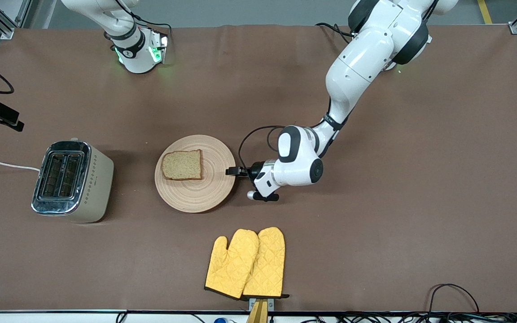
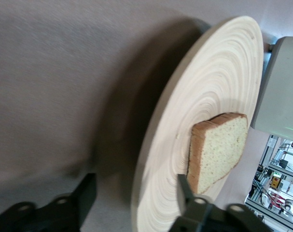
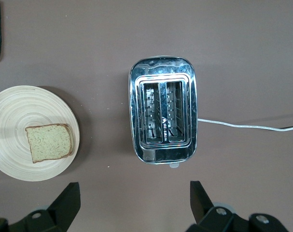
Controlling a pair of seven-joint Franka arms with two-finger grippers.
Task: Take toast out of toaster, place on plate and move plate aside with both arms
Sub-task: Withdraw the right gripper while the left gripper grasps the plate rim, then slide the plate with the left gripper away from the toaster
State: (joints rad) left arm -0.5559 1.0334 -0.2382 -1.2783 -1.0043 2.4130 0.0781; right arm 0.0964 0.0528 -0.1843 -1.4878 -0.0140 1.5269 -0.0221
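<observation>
Brown tabletop: toast [image 1: 182,164] on plate [image 1: 204,197]; left gripper [image 1: 236,171] fingers straddle its rim.

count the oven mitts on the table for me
2. Both yellow quilted oven mitts lie side by side, overlapping, nearer the front camera than the plate: one toward the right arm's end, the other toward the left arm's end. None other shows.

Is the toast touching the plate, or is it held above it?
Touching. In the front view the toast lies flat on the plate, with no gripper holding it. The left wrist view shows its crust resting on the plate's grooved wood.
</observation>
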